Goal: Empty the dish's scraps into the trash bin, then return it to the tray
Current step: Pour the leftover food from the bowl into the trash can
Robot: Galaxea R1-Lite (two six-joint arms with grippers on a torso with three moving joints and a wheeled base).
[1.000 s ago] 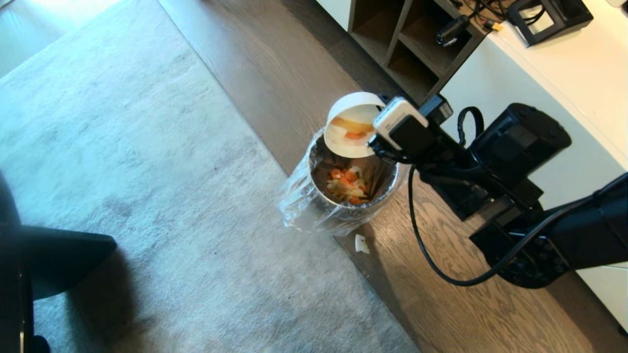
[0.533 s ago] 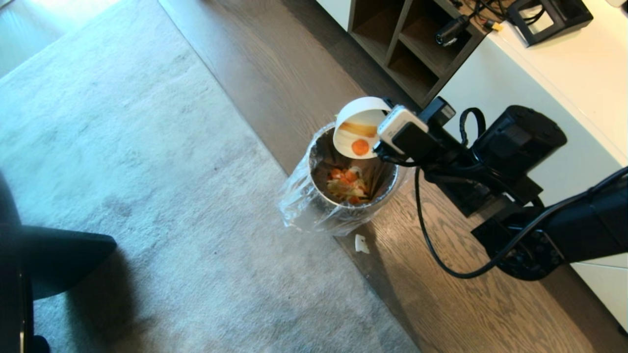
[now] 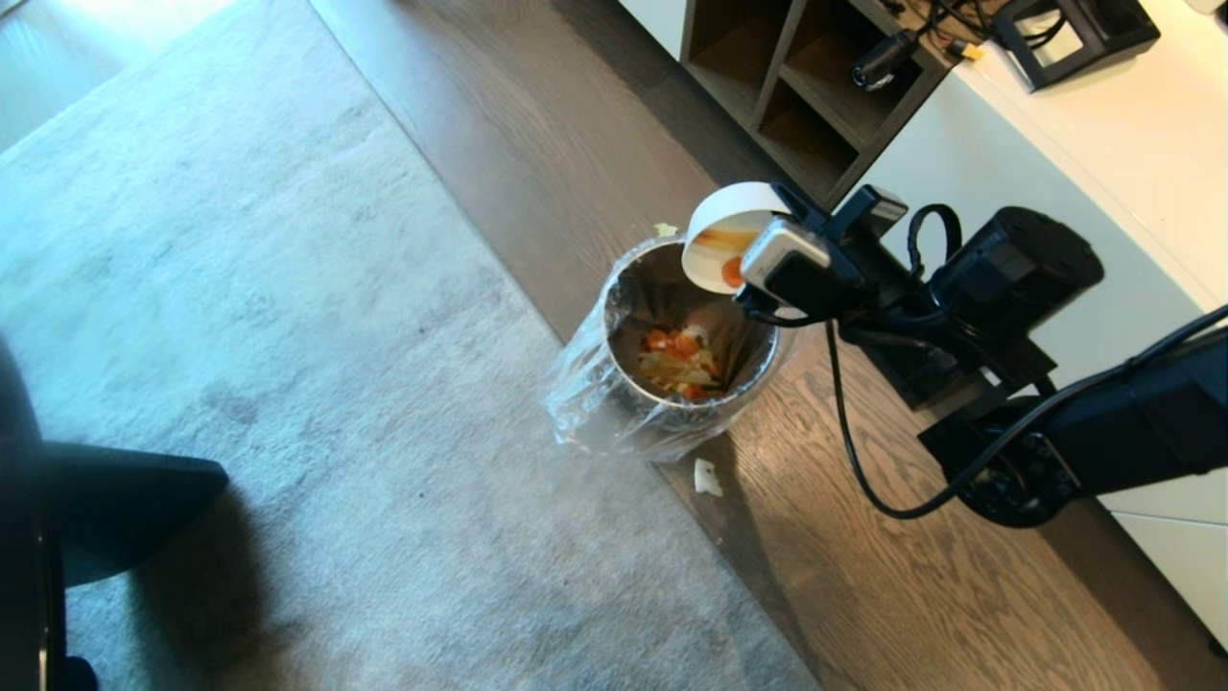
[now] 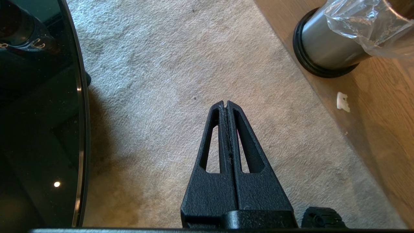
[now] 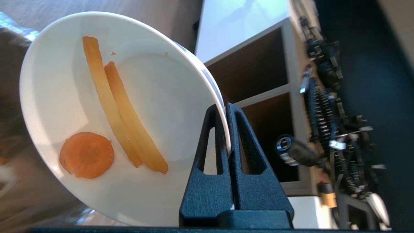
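The dish (image 3: 721, 223), a white bowl, hangs tipped on its side over the far right rim of the trash bin (image 3: 614, 403). My right gripper (image 5: 224, 108) is shut on the bowl's rim, one finger inside and one outside. Two yellow-orange strips (image 5: 123, 110) and a carrot slice (image 5: 86, 154) still cling to the inside of the dish (image 5: 161, 90). More scraps (image 3: 679, 363) lie at the bottom of the steel bin, which has a clear bag over its rim. My left gripper (image 4: 225, 104) is shut and empty, parked over the rug. The tray is out of view.
The bin stands on the wood floor at the edge of a grey rug (image 3: 288, 336). A white bit (image 3: 707, 477) lies on the floor in front of it, a pale bit (image 3: 665, 229) behind it. An open shelf unit (image 3: 796, 86) and white cabinet (image 3: 1055, 202) are close behind my right arm.
The right gripper has carried the dish to the right and turned it more on edge. The carrot slice has slid down toward the lower rim. The left arm has not moved.
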